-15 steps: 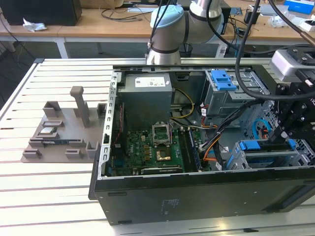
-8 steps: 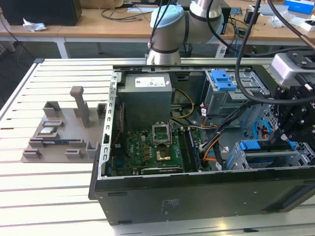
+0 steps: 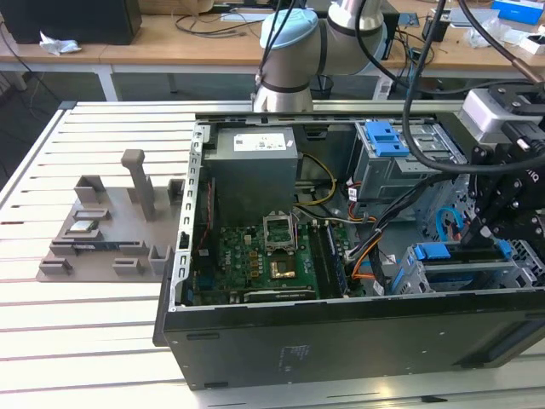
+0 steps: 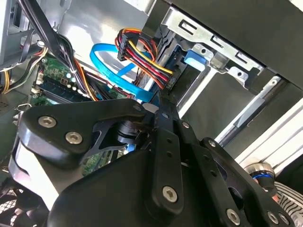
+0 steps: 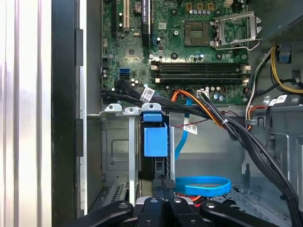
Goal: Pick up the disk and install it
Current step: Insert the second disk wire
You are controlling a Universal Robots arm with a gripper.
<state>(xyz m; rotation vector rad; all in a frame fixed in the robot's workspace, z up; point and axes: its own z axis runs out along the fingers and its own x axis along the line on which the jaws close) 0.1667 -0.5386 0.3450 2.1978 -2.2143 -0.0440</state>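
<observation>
— Where is the claw [image 5: 164, 187], and is it holding anything?

— In the first wrist view its two black fingers are drawn together, tips right at the near edge of the disk [image 5: 154, 166]; I judge them closed, not spread around it, though I cannot tell whether they actually touch it.

— And the disk itself?

— Standing on edge in a slot of the grey drive cage [image 5: 116, 142], a dark slab between thin stamped-metal rails, with a glossy blue plastic tab [image 5: 155, 141] on its far end; in the exterior view this is low at the exterior view's right, inside the open computer case [image 3: 341, 332].

— So which step is this?

— The install, I would say, and late in it: the pick-up looks done and the disk is already well into the cage. What the seating calls for, in my judgement, is a straight push along the rails, no tilt; the fit looks close and the sheet metal unforgiving.

— Anything crowding it?

— A flat blue ribbon cable [image 5: 201, 185] loops just beside the claw, soft and springy; a sleeved black bundle with orange and yellow wires [image 5: 222, 120] crosses beyond the cage.

— Further out?

— The green motherboard [image 5: 137, 52], studded and matte; the boxy grey power supply [image 3: 254, 170] in the upper middle of the exterior view; the whole case sits on a slatted pale bench [image 3: 102, 315].
</observation>
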